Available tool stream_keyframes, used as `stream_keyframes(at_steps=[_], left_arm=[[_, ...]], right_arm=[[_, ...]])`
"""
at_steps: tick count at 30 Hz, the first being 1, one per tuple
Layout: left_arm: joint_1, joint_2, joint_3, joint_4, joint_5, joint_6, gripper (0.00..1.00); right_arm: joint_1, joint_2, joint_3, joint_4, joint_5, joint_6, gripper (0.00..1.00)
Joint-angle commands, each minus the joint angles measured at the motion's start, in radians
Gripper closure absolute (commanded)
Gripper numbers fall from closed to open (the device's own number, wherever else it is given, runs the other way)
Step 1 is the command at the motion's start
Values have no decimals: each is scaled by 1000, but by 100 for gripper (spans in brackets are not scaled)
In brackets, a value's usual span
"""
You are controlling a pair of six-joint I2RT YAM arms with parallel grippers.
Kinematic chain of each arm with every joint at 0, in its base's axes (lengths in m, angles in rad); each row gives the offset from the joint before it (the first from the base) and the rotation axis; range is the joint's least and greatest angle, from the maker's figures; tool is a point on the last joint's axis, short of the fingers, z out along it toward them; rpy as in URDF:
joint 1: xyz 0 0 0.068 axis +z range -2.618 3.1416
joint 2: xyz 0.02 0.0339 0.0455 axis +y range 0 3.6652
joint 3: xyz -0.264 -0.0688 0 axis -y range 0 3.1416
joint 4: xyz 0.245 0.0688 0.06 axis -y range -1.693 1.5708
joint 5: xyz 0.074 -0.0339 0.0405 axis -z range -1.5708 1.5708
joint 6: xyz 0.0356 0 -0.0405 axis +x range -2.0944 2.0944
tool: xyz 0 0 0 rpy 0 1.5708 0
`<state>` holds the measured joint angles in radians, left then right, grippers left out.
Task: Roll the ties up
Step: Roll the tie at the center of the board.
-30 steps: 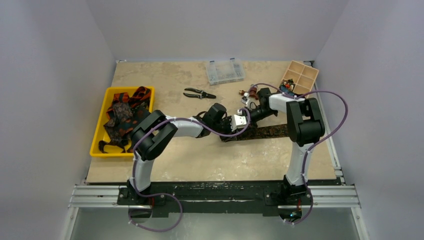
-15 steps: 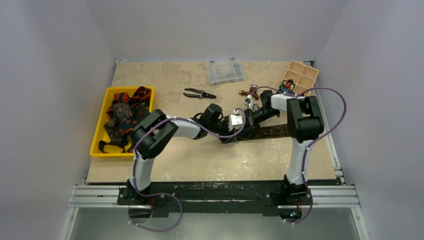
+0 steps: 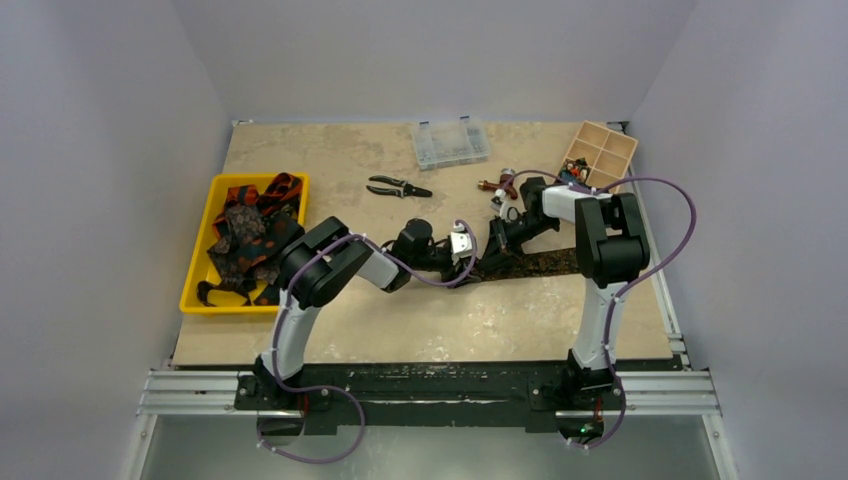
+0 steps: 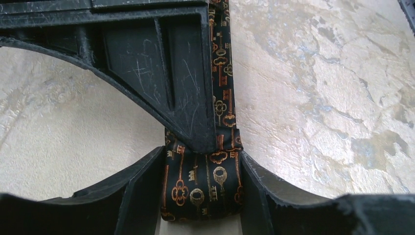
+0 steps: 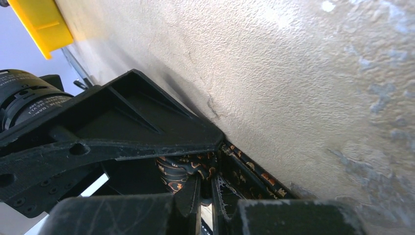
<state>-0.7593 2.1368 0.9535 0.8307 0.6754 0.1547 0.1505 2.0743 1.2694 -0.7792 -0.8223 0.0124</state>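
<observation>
Left tool point(image 4: 201, 196) is clamped on the started roll of the key-print tie point(image 4: 225, 88), the rest lies flat on the surface point(image 3: 400, 320) right of centre in top view, right tool point(image 5: 204, 196) is nearly closed against the roll with its hold on cloth unclear, so crowded fingers may clash or a slip may unwind the roll.

overhead view, wrist close-ups share tie point(image 4: 200, 191)

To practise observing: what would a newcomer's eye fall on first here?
In the middle, the left end effector clamps the folded end of a dark key-patterned tie, with the right end effector pressed against it. At far left, a yellow tray heaped with more ties stands out.
</observation>
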Motion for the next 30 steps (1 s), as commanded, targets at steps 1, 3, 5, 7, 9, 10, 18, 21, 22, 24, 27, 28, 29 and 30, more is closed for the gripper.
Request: stream_keyframes(at_steps=[1, 3, 5, 7, 9, 10, 18, 21, 22, 24, 27, 28, 29, 30], left_arm=[[-7, 81, -20, 39, 10, -92, 52], [-13, 88, -24, 33, -5, -90, 65], [-18, 74, -33, -17, -36, -61, 77], [-22, 45, -40, -116, -71, -2, 83], [-25, 16, -41, -231, -125, 55, 88], [-25, 5, -38, -289, -152, 82, 90], [-25, 6, 24, -575, -250, 162, 94], [-35, 11, 53, -616, -268, 155, 94], [-38, 12, 61, -629, -274, 155, 94], [-44, 15, 79, -656, -278, 154, 95], [-46, 25, 106, -690, -281, 150, 95], [-47, 27, 110, -692, -281, 148, 94], [-47, 28, 113, -692, -282, 147, 94], [-48, 28, 116, -694, -281, 147, 95]], right_arm=[[26, 42, -18, 151, 379, -44, 100], [30, 37, -26, 160, 386, -40, 100], [37, 34, -25, 157, 358, -47, 100], [39, 26, -19, 149, 319, -48, 100], [39, 12, -8, 129, 267, -57, 96], [38, 3, 4, 107, 250, -62, 91], [-17, -101, 37, -64, 163, -149, 62], [-16, -131, 22, -73, 109, -145, 57], [-15, -138, 17, -66, 82, -131, 56], [-8, -144, 12, -53, 25, -106, 57], [4, -133, 10, -43, -42, -78, 57], [6, -130, 9, -31, -51, -69, 56], [10, -126, 8, -19, -51, -62, 55], [11, -118, 8, -8, -49, -53, 54]])
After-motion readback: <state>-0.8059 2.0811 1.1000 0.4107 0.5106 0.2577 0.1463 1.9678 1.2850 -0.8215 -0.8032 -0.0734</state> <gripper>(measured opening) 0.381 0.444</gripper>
